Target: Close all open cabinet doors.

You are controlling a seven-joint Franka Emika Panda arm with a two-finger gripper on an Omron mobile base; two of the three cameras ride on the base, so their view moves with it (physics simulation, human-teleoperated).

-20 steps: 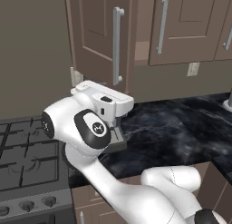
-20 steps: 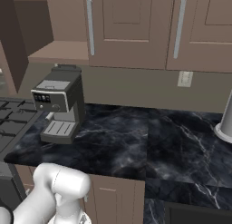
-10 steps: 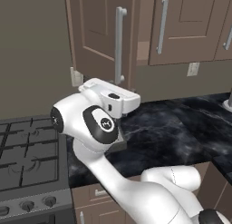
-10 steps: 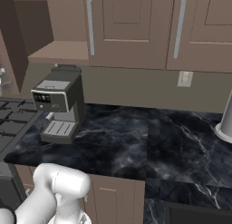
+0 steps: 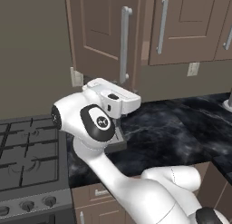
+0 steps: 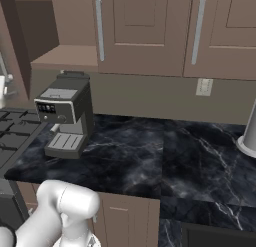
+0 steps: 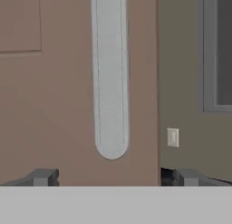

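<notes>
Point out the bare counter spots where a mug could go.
Widest bare patch: black marble counter between the coffee machine and the grey object at the right edge. Crowded on the left, where the stove and arm sit under the open cabinet door.

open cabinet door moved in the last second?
Yes. The open door has swung right toward closing; its handle now sits nearer the neighbouring closed door.

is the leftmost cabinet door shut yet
No, open. The door swings out from the cabinet front, and the right base view shows the bare shelf behind it.
</notes>
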